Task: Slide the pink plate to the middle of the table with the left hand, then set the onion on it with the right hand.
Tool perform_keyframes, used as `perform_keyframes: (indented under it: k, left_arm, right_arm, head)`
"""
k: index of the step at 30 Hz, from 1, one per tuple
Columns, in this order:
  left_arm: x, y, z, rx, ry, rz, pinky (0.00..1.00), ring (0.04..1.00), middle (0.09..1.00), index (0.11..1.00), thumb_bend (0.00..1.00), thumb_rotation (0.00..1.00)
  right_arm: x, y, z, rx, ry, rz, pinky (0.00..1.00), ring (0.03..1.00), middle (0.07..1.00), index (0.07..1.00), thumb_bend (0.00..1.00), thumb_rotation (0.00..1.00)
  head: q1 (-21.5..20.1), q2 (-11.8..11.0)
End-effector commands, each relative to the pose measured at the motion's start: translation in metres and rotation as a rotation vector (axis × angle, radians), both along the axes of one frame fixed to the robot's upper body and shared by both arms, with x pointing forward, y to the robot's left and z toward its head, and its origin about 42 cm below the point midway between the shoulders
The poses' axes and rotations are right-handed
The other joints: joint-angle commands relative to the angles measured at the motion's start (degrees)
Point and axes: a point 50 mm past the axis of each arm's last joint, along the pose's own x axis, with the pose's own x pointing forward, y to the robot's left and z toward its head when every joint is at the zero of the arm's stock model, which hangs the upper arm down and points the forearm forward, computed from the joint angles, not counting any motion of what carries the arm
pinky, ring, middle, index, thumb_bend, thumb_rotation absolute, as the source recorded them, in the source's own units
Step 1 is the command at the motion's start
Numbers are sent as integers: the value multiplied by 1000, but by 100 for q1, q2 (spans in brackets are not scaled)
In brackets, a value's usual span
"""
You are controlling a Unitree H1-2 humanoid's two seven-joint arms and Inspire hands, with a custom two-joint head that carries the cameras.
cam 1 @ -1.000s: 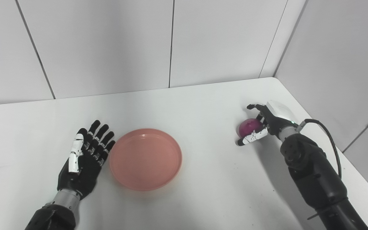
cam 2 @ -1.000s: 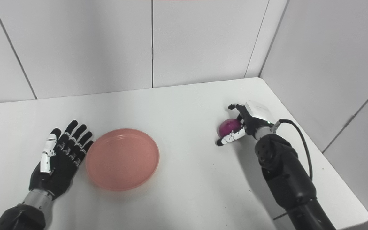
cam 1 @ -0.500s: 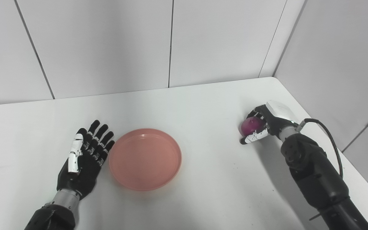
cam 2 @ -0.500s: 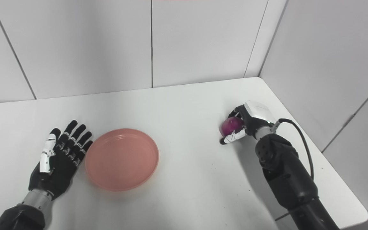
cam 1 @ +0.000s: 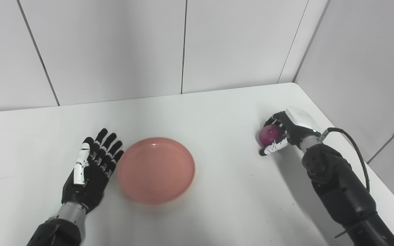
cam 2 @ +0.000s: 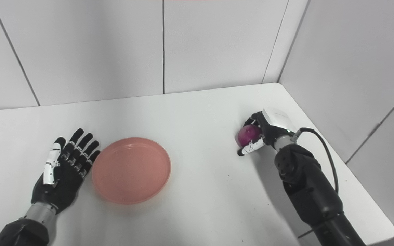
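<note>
Fingers (cam 1: 276, 120) of the right hand (cam 1: 282, 131) curl around the onion (cam 1: 268, 134); left hand (cam 2: 62, 171) fingers spread beside the pink plate (cam 2: 131, 169).

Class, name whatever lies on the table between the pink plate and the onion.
Nothing: between the pink plate and the onion only bare white table shows, in both eye views.

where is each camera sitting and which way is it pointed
Left eye view: on the robot's head, looking down at the white table and its far wall corner; both forearms enter from the bottom, the left hand flat beside the pink plate.
Right eye view: beside the first, set a little to the right, same downward aim; more of the table's right edge shows, and the right hand has its fingers closed on the onion.
Shared: plate, onion, both hands, table and wall panels.
</note>
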Motion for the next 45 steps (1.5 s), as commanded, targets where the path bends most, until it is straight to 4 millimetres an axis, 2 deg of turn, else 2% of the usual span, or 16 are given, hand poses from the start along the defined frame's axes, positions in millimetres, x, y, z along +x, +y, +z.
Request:
perform_keyframes:
  k: [1, 6, 7, 8, 11, 24, 32, 37, 41, 45]
  left_arm:
    - [-6, 5, -12, 26, 67, 12, 986, 978, 990, 995, 421, 1000]
    - [-6, 4, -12, 30, 64, 14, 981, 974, 987, 993, 418, 1000]
    - [-6, 4, -12, 30, 64, 14, 982, 974, 987, 994, 418, 1000]
    - [-6, 4, -12, 30, 64, 14, 984, 974, 987, 993, 419, 1000]
    - [-6, 3, -12, 27, 66, 16, 985, 973, 986, 993, 420, 1000]
    - [-7, -5, -12, 33, 67, 27, 972, 963, 976, 987, 411, 1000]
    - [-8, -12, -11, 31, 70, 32, 960, 958, 972, 985, 409, 1000]
    - [-10, -18, -10, 36, 77, 45, 947, 950, 963, 973, 414, 1000]
    - [-10, -24, -9, 28, 78, 43, 953, 953, 965, 974, 411, 1000]
    - [-11, -30, -7, 31, 80, 44, 953, 951, 965, 976, 412, 1000]
  right_arm:
    - [0, -3, 24, -49, -83, 17, 376, 468, 536, 556, 753, 118]
    - [-2, 4, 37, -65, -142, 33, 355, 456, 529, 559, 744, 91]
    - [-3, 6, 39, -62, -159, 40, 355, 454, 527, 524, 635, 114]
    - [-3, 7, 41, -60, -170, 45, 358, 455, 525, 502, 567, 127]
    - [-5, 16, 55, -47, -211, 66, 350, 443, 513, 488, 524, 137]
    - [-7, 58, 89, -24, -329, 212, 345, 428, 498, 488, 519, 138]
    - [-1, 106, 105, -21, -380, 374, 341, 418, 490, 487, 518, 135]
    - [2, 132, 109, -19, -393, 447, 349, 420, 499, 487, 519, 137]
    - [10, 159, 105, 8, -392, 511, 324, 395, 487, 487, 520, 140]
    - [16, 176, 100, 17, -389, 560, 312, 386, 481, 487, 520, 142]
  head:
    - [5, -3]
    - [21, 0]
    - [24, 2]
    - [29, 4]
    - [53, 3]
    - [219, -24]
    - [454, -48]
    - [567, -55]
    - [788, -47]
    - [1020, -18]
